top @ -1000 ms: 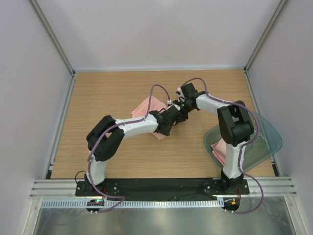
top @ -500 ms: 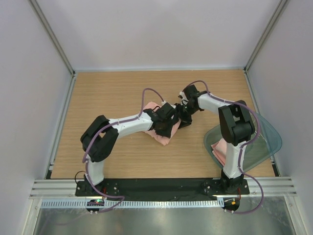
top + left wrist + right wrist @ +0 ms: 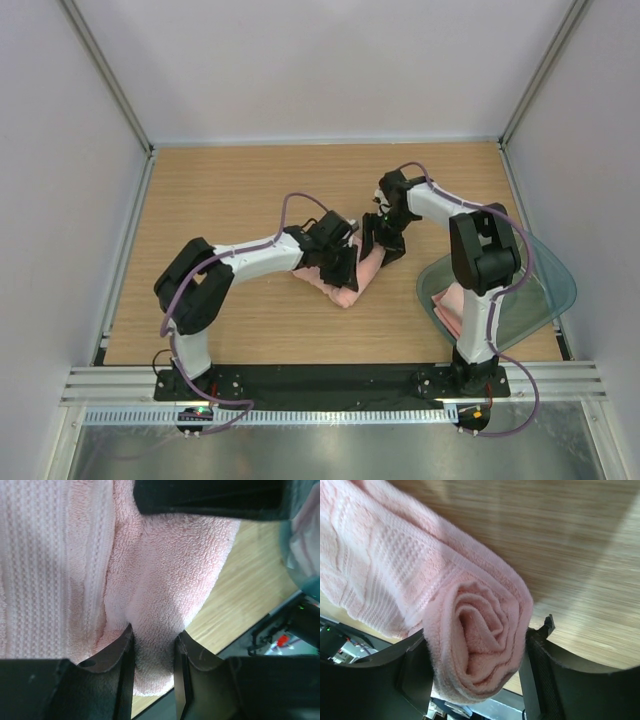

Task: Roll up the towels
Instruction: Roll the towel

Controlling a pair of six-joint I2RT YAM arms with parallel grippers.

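Left gripper (image 3: 153, 632) pinches a fold of a pink towel (image 3: 165, 565) between narrow jaws. Right gripper (image 3: 481, 630) has spread wider than a second ago and stands loosely, one finger at each side of the towel's rolled, spiral end. Since then the towel and both grippers have come from mid-table toward the near edge of the wooden table (image 3: 230, 180). One grey-green tub (image 3: 560, 285) at the near right corner holds a second pink towel (image 3: 447, 305). Two towels, one tub.
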